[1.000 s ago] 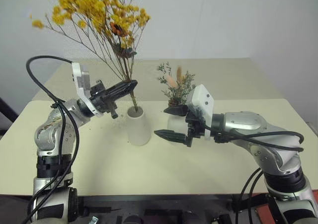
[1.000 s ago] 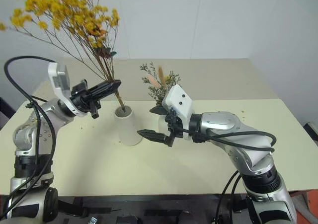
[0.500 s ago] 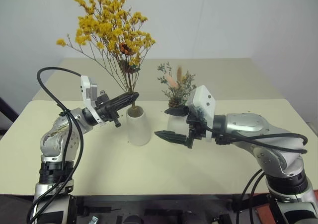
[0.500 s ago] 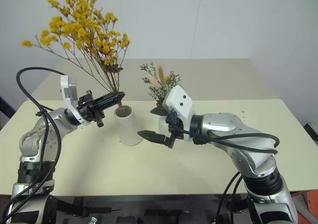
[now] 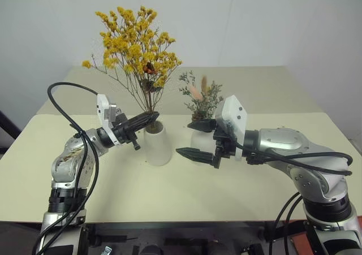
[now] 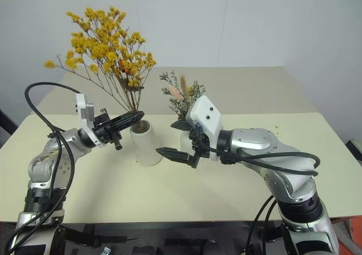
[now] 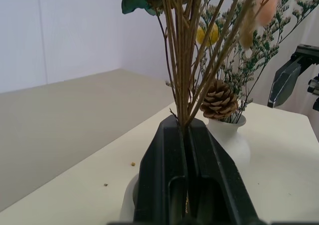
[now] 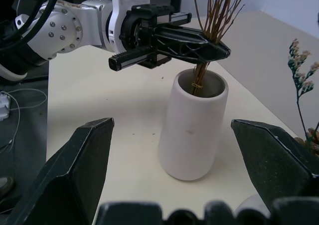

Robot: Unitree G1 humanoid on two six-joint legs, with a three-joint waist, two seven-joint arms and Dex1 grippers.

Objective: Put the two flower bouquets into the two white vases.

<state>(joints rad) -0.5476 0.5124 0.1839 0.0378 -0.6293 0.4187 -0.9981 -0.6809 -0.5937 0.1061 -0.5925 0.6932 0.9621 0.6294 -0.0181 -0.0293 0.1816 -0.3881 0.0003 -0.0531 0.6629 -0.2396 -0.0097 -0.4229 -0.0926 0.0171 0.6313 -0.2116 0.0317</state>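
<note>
- Yellow-orange dried bouquet (image 5: 134, 43) on thin brown stems stood with its stem ends inside the tapered white ceramic vase (image 5: 157, 143), near the middle of the cream table (image 5: 186, 193); we saw bare tabletop towards the near edge and off to both sides.
- Our left gripper (image 5: 148, 118) was clenched on those stems just above the vase mouth.
- Our right gripper (image 5: 194, 138) hung with its fingers spread wide, grasping nothing, just beside the tapered vase.
- Behind it, the grey-green sprigs with a brown pinecone (image 5: 199, 99) sat in the rounded white vase (image 7: 228, 141).
</note>
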